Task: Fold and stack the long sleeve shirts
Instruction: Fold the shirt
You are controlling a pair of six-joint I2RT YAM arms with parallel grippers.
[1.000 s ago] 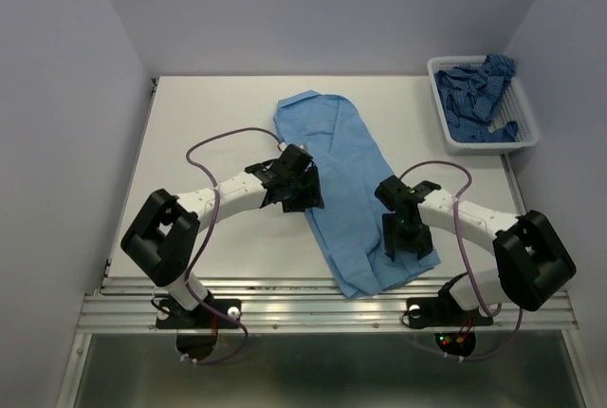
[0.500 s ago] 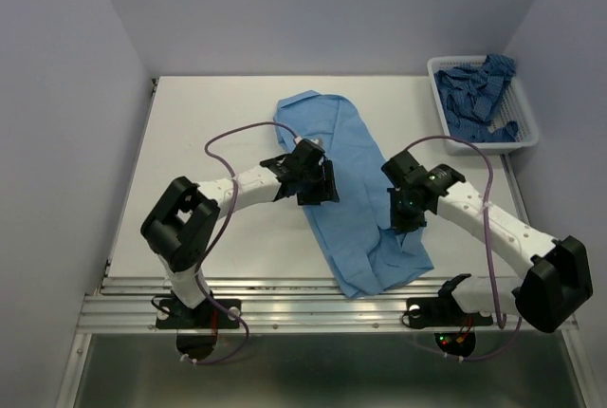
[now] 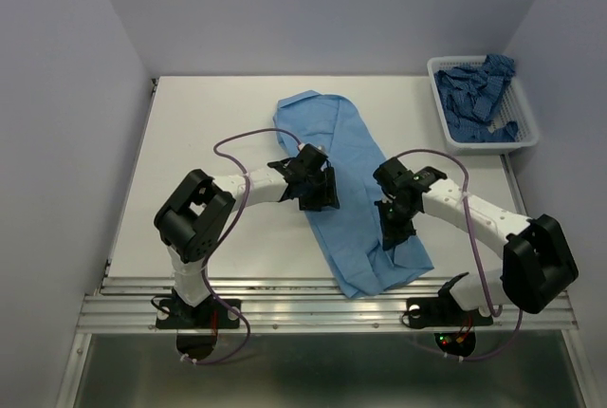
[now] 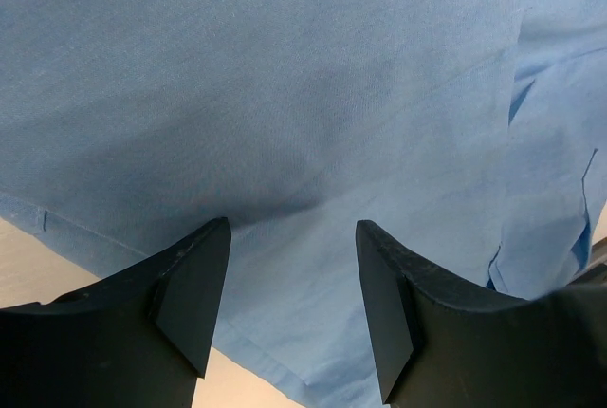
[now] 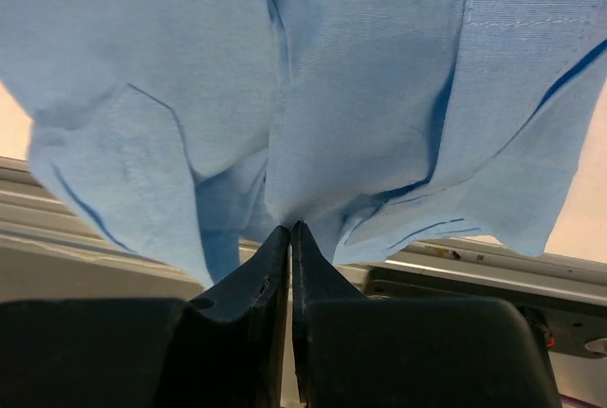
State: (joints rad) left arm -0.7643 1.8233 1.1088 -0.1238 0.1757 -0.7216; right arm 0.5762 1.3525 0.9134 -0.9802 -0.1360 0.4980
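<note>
The light sky-blue shirt (image 3: 349, 173) lies lengthwise on the white table, folded narrow, collar end at the back. My left gripper (image 3: 322, 194) is open, its jaws straddling the shirt's left edge (image 4: 285, 266) at mid-length. My right gripper (image 3: 391, 235) is shut on a pinch of the shirt's cloth (image 5: 294, 209) near its front right part, lifting it so folds hang down. The darker patterned blue shirt (image 3: 479, 95) lies crumpled in the basket at the back right.
A white mesh basket (image 3: 524, 109) stands at the table's back right corner. The table's front edge with its metal rail (image 3: 285, 299) runs just below the shirt's near end. Purple cables loop over both arms.
My right gripper has moved from the shirt's front corner to the back, then come forward again, now holding pinched cloth. My left gripper shifted slightly right along the shirt's left edge.
</note>
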